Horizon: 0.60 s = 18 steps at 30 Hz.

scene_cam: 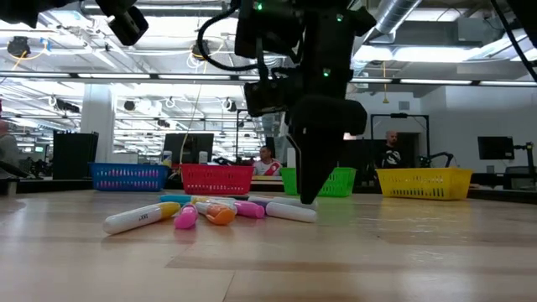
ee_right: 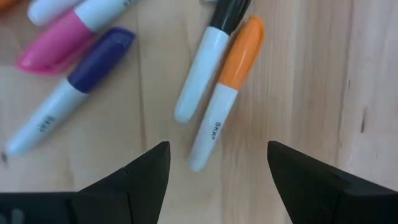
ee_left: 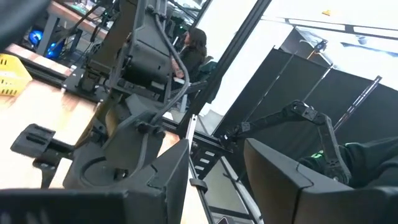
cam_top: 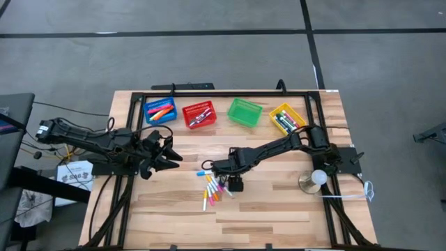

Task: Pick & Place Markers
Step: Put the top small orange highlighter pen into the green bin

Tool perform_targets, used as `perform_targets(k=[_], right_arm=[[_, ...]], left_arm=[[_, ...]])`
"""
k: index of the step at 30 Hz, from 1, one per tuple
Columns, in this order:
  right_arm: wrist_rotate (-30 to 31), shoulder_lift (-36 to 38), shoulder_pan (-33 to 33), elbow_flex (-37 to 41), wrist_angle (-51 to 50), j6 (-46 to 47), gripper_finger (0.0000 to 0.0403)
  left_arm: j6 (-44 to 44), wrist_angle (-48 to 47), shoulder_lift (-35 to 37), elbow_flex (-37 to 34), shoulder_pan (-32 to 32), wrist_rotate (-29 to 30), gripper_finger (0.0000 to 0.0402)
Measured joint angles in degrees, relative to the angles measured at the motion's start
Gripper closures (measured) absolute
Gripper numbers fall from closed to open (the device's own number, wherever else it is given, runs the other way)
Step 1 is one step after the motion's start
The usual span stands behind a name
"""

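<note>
We are watching the right gripper [cam_top: 235,185] hovering with jaws wide over the loose markers [cam_top: 212,189] lying on the tabletop [cam_top: 279,209], an orange-capped marker [ee_right: 225,93] just ahead of it. The left gripper [cam_top: 169,151] is waiting aside, jaws parted and holding nothing.

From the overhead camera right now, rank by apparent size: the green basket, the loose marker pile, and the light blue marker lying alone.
1. Green basket
2. Marker pile, spread over similar area, so unsure against the basket
3. Light blue marker, clearly smallest
</note>
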<state>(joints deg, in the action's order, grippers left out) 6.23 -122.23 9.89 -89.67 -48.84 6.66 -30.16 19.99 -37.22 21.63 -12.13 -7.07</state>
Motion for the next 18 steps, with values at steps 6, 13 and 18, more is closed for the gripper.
perform_targets(k=[6,13,18], right_arm=[[-0.4,-0.9,-1.7,0.0,1.0,-5.0,0.0143],[-6.4,-3.3,-2.7,-0.3,2.3,-3.7,0.0143],[-6.3,-4.1,-2.5,-0.3,2.1,-3.3,0.0148]], left_arm=[[1.6,0.9,-0.1,0.0,0.0,0.9,0.0247],[1.8,1.1,-0.1,0.0,0.0,1.5,0.0247],[1.8,1.1,0.0,0.0,0.0,1.5,0.0247]])
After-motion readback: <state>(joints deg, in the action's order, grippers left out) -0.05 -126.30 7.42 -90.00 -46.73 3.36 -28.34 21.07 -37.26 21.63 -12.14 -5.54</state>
